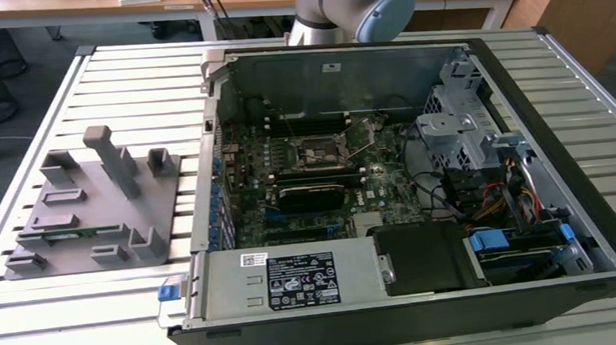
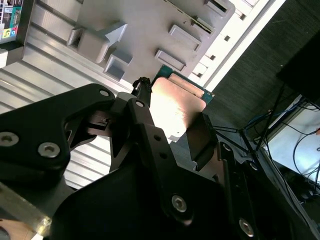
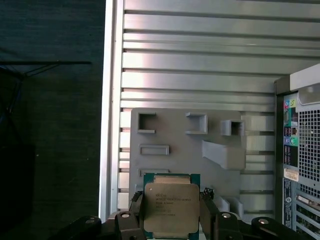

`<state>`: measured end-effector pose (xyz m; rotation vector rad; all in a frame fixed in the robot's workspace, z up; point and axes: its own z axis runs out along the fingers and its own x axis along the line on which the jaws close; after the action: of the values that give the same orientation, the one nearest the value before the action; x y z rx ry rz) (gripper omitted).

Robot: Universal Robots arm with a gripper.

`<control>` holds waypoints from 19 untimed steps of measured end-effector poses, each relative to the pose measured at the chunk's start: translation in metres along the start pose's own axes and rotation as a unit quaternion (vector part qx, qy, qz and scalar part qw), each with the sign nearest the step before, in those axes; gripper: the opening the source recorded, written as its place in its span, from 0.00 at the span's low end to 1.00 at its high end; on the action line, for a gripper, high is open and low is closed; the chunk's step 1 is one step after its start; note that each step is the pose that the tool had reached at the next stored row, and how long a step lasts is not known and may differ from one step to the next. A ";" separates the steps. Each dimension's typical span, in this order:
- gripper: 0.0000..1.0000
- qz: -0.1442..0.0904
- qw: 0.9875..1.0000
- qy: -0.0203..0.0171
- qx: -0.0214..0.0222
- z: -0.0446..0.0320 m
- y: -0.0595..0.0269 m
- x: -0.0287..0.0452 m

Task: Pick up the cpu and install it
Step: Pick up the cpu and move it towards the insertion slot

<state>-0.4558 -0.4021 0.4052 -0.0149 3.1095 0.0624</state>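
While the gripper [image 3: 172, 222] clamps two opposite edges of the cpu [image 3: 171, 202], we see the chip held over the grey tray [image 3: 175, 130] in both wrist views. On the exterior view's left, bare slatted table [image 1: 132, 87] surrounds the tray, just beside the open case [image 1: 402, 311].

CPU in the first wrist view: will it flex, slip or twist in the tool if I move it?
The cpu looks like a rigid flat plate with a metal top, so it probably won't flex. The tool pinches only two opposite thin edges, so it may slip or pivot if bumped. Being thin and small, it is likely light.
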 end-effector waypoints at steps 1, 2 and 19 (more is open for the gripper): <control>0.53 0.000 1.000 0.000 0.000 0.0000 0.0000 -0.0013; 0.53 0.000 1.000 0.000 0.000 0.0001 0.0000 -0.0025; 0.53 0.000 1.000 0.000 0.000 0.0010 -0.0002 -0.0216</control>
<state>-0.4341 -0.4021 0.4049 -0.0147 3.1096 0.0623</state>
